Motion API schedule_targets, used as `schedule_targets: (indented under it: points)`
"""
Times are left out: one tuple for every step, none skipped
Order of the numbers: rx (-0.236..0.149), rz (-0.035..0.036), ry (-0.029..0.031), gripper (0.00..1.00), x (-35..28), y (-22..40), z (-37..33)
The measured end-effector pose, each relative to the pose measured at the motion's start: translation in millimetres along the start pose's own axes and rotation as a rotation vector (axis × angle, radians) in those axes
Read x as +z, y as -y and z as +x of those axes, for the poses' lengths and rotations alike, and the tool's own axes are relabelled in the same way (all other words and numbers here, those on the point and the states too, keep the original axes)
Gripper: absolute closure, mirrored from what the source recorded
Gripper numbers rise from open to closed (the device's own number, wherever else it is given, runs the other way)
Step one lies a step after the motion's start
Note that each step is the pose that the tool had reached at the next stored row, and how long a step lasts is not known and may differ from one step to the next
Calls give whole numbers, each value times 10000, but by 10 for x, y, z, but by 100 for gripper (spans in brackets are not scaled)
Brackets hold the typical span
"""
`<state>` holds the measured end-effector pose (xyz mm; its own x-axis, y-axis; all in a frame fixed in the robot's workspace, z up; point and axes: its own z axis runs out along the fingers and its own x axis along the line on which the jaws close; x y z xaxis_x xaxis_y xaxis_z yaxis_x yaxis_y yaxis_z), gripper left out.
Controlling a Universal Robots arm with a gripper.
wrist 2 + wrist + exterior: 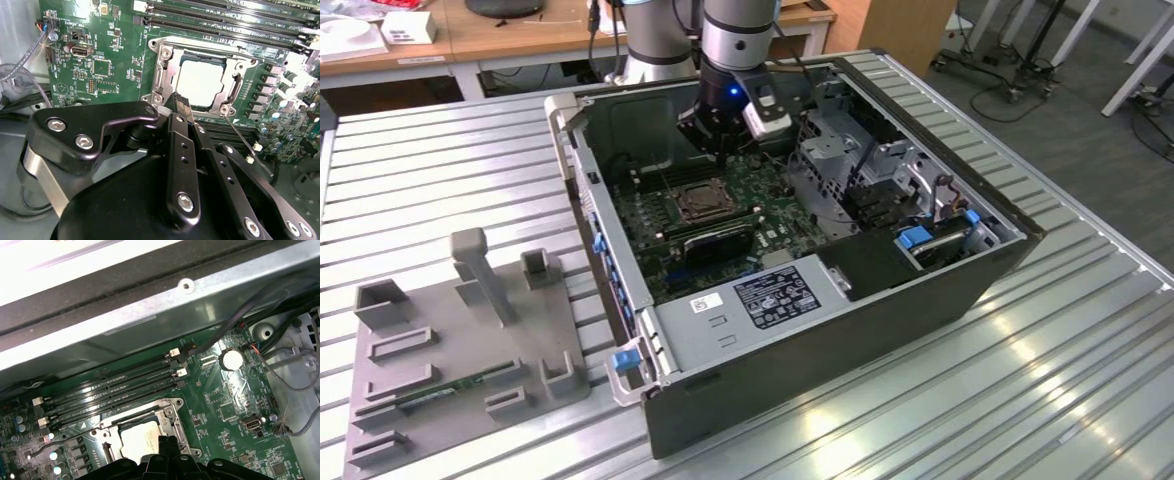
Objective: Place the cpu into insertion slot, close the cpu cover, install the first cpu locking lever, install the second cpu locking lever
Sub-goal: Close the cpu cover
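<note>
The cpu point(200, 82) lies in the insertion slot point(698, 205), its pale metal top showing in both wrist views. The silvery cpu cover point(162, 65) lies flat over it, framing the chip point(140, 437). A thin wire locking lever point(245, 145) sticks out loose from one corner of the socket, and a lever rod point(60, 440) also shows beside the cover. My gripper point(181, 102) hangs just above the socket's edge, shut with nothing between its fingers. In the exterior view the gripper point(720, 135) sits inside the open case, above the motherboard.
Long black memory slots point(110, 387) run beside the socket. The case wall point(150, 310) and loose cables point(295, 385) stand close by. A drive cage point(854, 170) and the power supply point(761, 295) fill the case's other parts. A grey fixture point(467, 330) lies at the exterior view's left.
</note>
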<state>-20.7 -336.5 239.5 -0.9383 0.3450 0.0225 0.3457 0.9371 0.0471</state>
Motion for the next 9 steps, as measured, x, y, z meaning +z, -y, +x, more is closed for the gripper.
schedule_targets:
  points:
    - [-88, 2, -4, 89, 1, 0, 0]
    - [-174, 4, -8, 89, 1, 0, 0]
    - [-275, 6, -13, 89, 2, 0, 0]
    - [-392, 9, -19, 89, 3, 0, 0]
    - [-511, 11, -24, 89, 3, 0, 0]
    - [-634, 15, -30, 89, 3, 0, 0]
    - [-761, 18, -36, 89, 4, 0, 0]
    - [-884, 20, -42, 89, 4, 0, 0]
    - [-1003, 23, -47, 89, 4, 0, 0]
